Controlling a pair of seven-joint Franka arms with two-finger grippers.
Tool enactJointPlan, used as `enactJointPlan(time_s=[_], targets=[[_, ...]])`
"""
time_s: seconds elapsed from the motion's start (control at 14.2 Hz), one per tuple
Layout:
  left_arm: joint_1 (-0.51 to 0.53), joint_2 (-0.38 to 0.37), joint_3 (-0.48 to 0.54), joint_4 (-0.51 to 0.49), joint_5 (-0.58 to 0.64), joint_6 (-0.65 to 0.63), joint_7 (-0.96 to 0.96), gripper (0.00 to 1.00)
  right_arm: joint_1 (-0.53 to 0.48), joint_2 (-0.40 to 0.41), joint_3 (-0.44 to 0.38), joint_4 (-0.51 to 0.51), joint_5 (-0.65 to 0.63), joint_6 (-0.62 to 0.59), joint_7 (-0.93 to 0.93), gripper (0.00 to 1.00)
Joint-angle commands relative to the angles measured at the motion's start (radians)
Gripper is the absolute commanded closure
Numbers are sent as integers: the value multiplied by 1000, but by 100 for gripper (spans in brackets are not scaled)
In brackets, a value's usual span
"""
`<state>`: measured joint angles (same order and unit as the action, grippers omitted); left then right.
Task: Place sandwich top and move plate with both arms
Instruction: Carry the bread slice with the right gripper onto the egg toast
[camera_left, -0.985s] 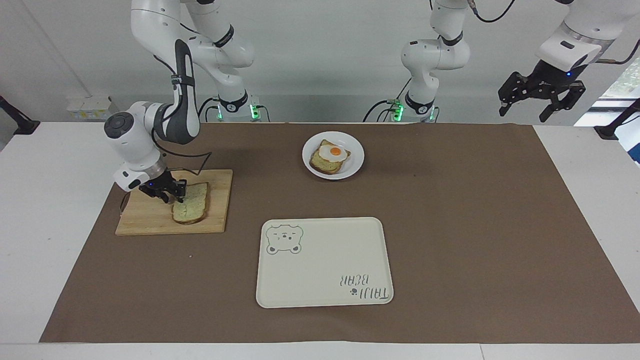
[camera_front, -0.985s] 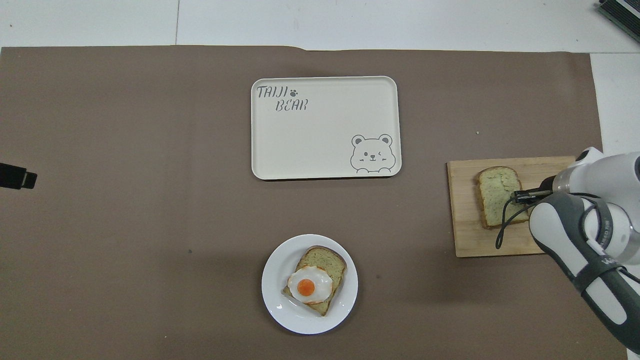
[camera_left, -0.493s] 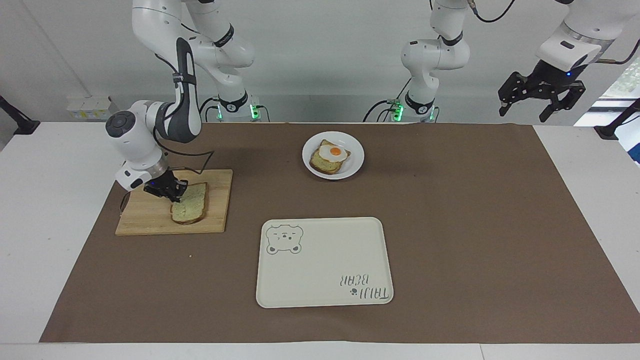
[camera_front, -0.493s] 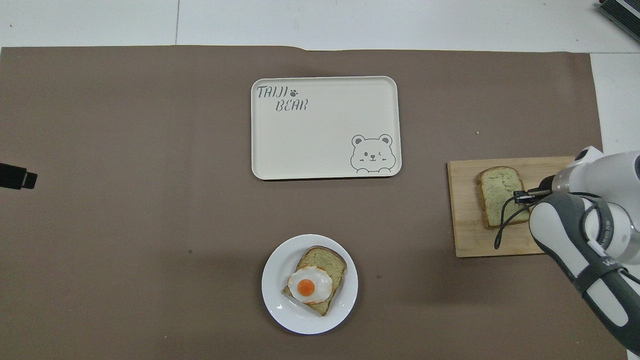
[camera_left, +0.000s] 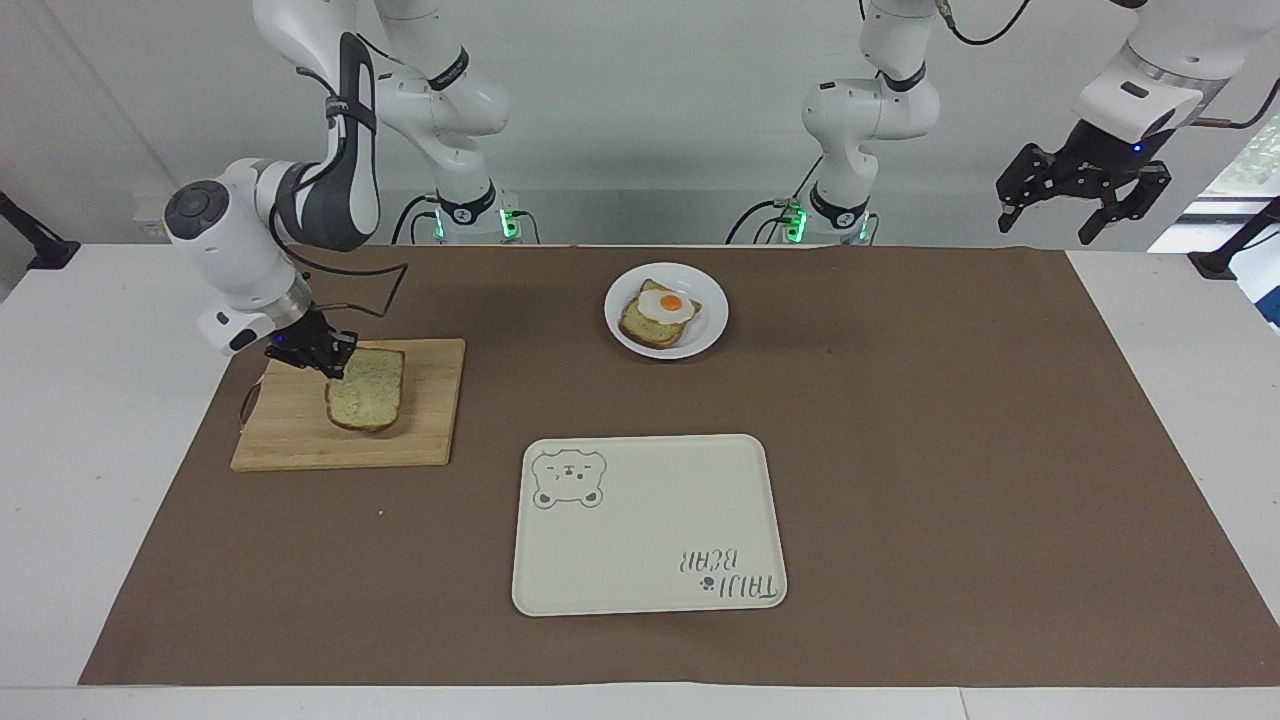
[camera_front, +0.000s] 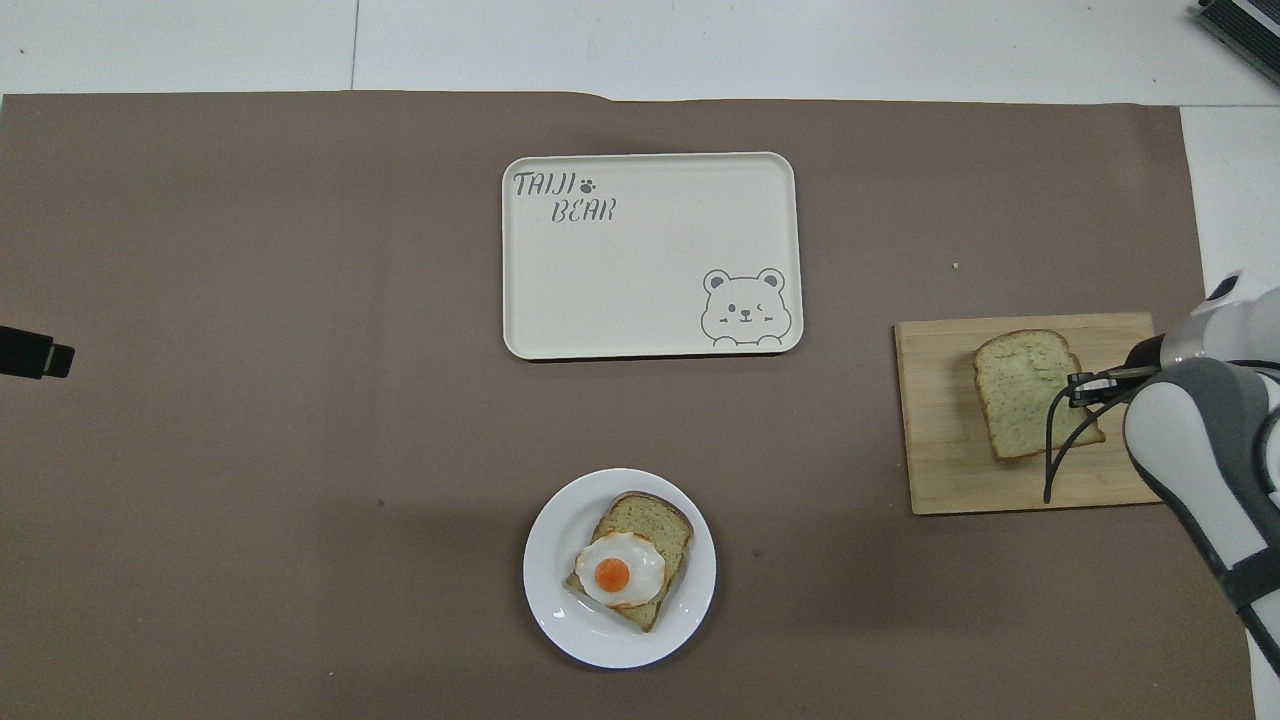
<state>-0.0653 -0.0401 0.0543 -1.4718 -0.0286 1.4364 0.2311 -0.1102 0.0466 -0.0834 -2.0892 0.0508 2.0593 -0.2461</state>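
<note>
The plate (camera_left: 666, 310) stands nearest to the robots, about midway between the two arms, and it carries a slice with a fried egg (camera_left: 664, 305) on top. A little farther from the robots, toward the right arm's end of the table, lies the wooden board (camera_left: 350, 405). The right gripper (camera_left: 331, 366) is closed on one edge of the sandwich top (camera_left: 366, 388); its fingertips pinch the crust. The slice is lifted a little over the board and hangs tilted from the gripper, with its free edge low near the wood. I cannot tell if this edge touches the board. The left gripper (camera_left: 1080, 195) waits high over the left arm's end of the table, well apart from all food, with its fingers spread wide and nothing between them. Farthest from the robots lies the cream tray (camera_left: 648, 523) with a bear drawing, near the middle of the brown mat (camera_left: 950, 450).
</note>
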Motion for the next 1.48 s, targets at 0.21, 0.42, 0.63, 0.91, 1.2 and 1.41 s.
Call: enactJointPlan(time_s=[0.21,0.42,0.63,0.91,1.2,1.41], targets=[[2,-23,-1,-24,-4,-5,-4,0,-5,-25,10,47,225,-136,-108,100],[2,-23,1,-24,-4,-5,-4,0,68,-37,14,29,267,-134,-107,100],[2,-23,-1,-24,-4,-5,-4,0,162,-42,16,14,320,-123,-38,100],[2,-23,-1,-24,-4,-5,-4,0,331,-102,16,-80,370,-18,101,100],[2,-23,-1,-24,-4,-5,-4,0,495,-108,16,-110,405,59,247,100],[2,-23,1,-24,-4,-5,-4,0,613,-132,16,-132,411,110,389,100]])
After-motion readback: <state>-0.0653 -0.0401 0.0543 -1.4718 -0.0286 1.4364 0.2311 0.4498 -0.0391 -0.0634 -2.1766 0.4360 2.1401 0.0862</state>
